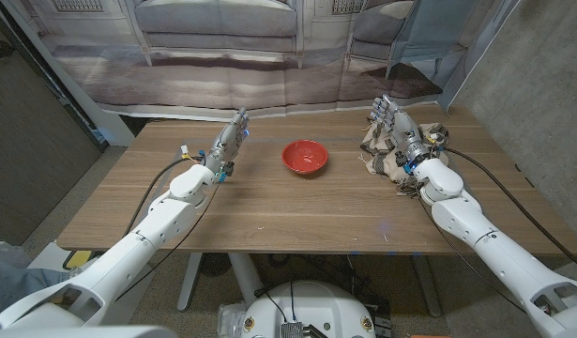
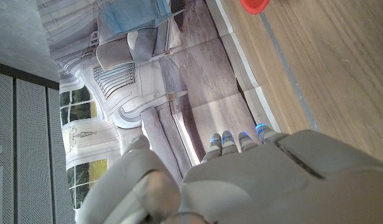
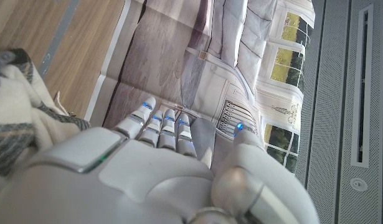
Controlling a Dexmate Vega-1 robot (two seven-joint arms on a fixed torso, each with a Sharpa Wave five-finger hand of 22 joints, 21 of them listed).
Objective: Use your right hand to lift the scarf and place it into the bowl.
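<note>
Closest to the head camera, both white forearms rise from the bottom corners toward the wooden table (image 1: 269, 211); the right hand (image 1: 393, 120) stands with its fingers extended and apart, holding nothing, directly above or against the scarf (image 1: 382, 155), which lies in a crumpled heap of cream and dark check near the table's far right edge; whether the palm actually touches the cloth I cannot tell from this angle; the red bowl (image 1: 304, 156) sits in the middle of the table, well apart from the scarf, and looks to have nothing in it; the left hand (image 1: 230, 141) is raised on its edge to the bowl's left, fingers straight and together, gripping nothing, and plays no part; judged from this, nothing of the task is done yet: the scarf is ungrasped and unlifted, so the grasp, the lift, the carry across to the bowl and the release all remain; the right wrist view adds what the head view cannot, namely the scarf (image 3: 23, 118) lying just beside the back of the right hand (image 3: 147, 168), with the fingertips (image 3: 160, 121) pointing past the table edge toward the printed backdrop rather than curling into the fabric; the left wrist view gives a sliver of the bowl (image 2: 256, 5) at its border and the left hand (image 2: 253, 180) with fingers straight.
</note>
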